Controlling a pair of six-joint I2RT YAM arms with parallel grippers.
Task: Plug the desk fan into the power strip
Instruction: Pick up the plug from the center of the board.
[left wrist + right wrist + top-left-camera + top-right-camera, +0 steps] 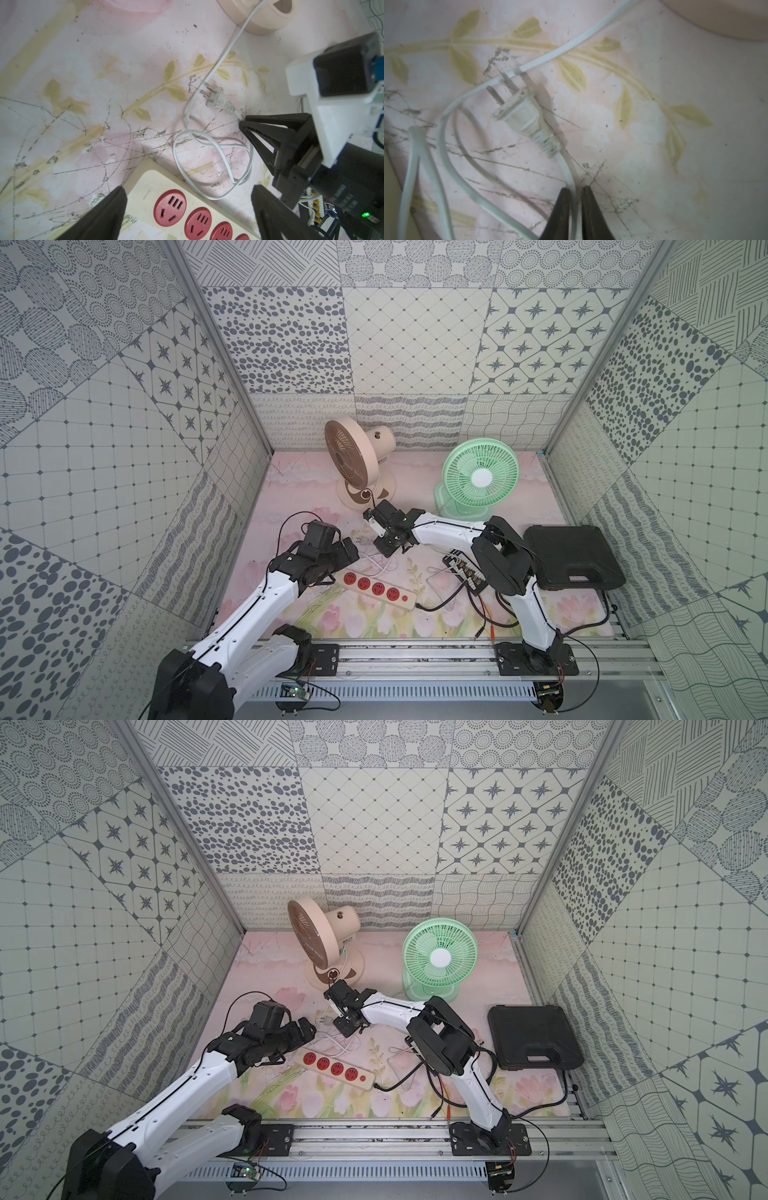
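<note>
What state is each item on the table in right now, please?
power strip: all four sockets empty.
white plug: unplugged, lying loose.
right gripper: shut on the white cord behind the plug.
left gripper: open, above the power strip's end.
beige fan: upright.
green fan: upright.
black case: closed.

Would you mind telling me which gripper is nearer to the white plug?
Right. The right gripper is shut on the white cord just behind the plug; the left gripper hangs open over the end of the power strip, farther away.
</note>
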